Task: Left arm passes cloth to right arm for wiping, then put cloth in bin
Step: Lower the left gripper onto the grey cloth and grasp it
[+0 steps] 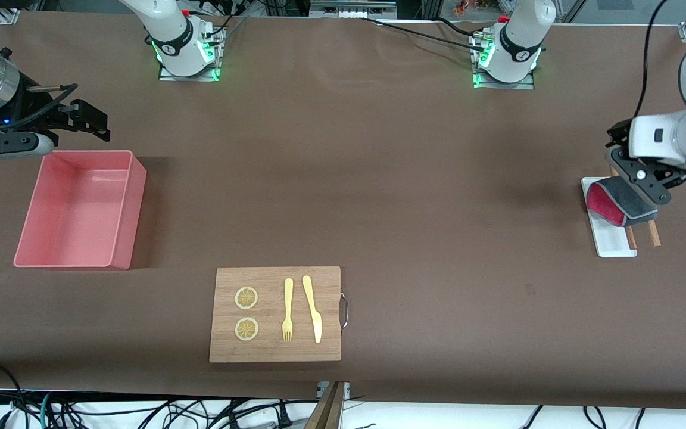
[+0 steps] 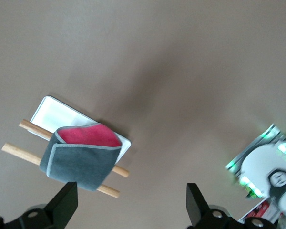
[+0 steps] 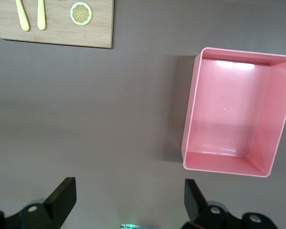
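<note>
Brown table (image 1: 379, 179): front and left wrist views show cloth (image 2: 81, 157) draped over sticks (image 2: 19, 151).

cloth (image 1: 617, 202): soft fabric, matt
bin (image 1: 122, 238): glossy pink plastic
cutting board (image 1: 277, 351): wood, matt
surface (image 1: 379, 179): brown, matt

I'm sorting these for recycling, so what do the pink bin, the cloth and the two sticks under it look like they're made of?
The bin looks like moulded plastic: smooth, glossy walls catching a light glare. The cloth seems a soft woven or microfibre fabric, matte grey with a pale stitched edge and a red inner face. The two sticks look like bare light wood, possibly bamboo; they lie alongside a white tray, likely plastic.
</note>
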